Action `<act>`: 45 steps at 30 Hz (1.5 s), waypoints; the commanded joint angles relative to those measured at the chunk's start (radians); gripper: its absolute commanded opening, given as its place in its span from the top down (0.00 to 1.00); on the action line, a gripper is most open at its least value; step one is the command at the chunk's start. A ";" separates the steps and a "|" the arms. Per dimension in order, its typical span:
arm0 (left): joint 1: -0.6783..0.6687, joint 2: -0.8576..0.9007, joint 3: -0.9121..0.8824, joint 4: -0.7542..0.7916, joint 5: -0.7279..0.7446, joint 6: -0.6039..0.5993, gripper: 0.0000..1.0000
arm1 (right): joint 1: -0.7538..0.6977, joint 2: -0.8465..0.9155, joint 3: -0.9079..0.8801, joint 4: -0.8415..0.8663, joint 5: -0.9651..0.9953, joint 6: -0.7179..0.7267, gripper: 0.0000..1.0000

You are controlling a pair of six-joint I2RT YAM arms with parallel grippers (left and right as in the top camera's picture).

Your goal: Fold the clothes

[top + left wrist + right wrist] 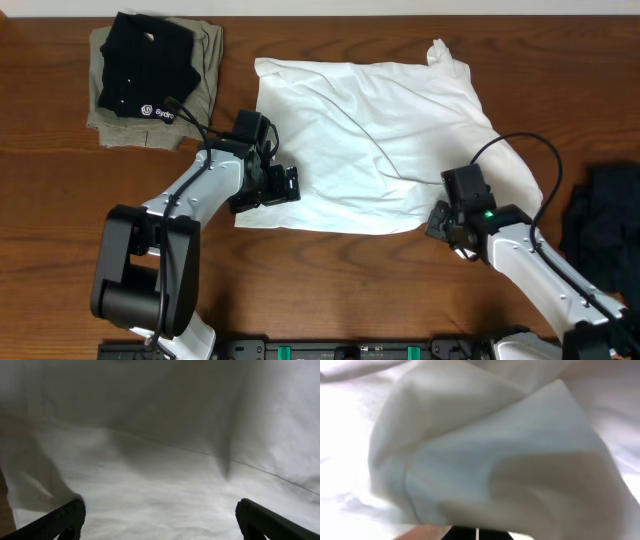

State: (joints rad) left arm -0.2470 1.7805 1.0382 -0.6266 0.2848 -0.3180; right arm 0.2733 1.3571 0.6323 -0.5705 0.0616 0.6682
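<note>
The clothes are a wrinkled white T-shirt spread across the middle of the wooden table. My left gripper sits at the shirt's lower left edge, open wide. In the left wrist view its two black fingertips stand far apart over white cloth, with nothing between them. My right gripper is at the shirt's lower right corner. In the right wrist view a bunched fold of white fabric rises straight out of the shut jaws, which are mostly hidden by it.
A folded black shirt with a small white logo lies on a folded khaki garment at the back left. A dark garment lies at the right edge. A black cable loops over the shirt's right side.
</note>
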 commanded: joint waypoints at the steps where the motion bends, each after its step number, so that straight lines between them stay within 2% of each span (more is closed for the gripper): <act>1: 0.000 0.013 -0.003 -0.005 -0.009 -0.005 0.02 | -0.002 -0.050 0.081 -0.071 0.019 0.000 0.99; 11: 0.000 0.013 -0.003 -0.005 -0.009 -0.005 0.02 | -0.002 -0.123 0.288 -0.525 0.019 0.034 0.99; 19: 0.000 0.013 -0.003 -0.005 -0.042 -0.006 0.02 | -0.002 -0.123 0.322 -0.742 -0.018 0.034 0.99; 25: 0.000 0.013 -0.003 -0.015 -0.043 -0.006 0.02 | -0.028 -0.123 0.348 -0.851 -0.020 0.034 0.99; 31: 0.000 0.013 -0.003 -0.016 -0.043 -0.006 0.02 | -0.046 -0.123 0.445 -0.989 0.024 0.038 0.99; 37: 0.000 0.013 -0.003 -0.016 -0.042 -0.006 0.02 | -0.046 -0.123 0.559 -1.020 0.040 0.043 0.99; 45: 0.000 0.013 -0.003 -0.023 -0.042 -0.005 0.02 | -0.046 -0.131 0.652 -1.099 0.182 0.169 0.99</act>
State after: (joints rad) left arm -0.2470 1.7805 1.0382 -0.6464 0.2554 -0.3180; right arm 0.2359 1.2404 1.2484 -1.6623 0.1600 0.7658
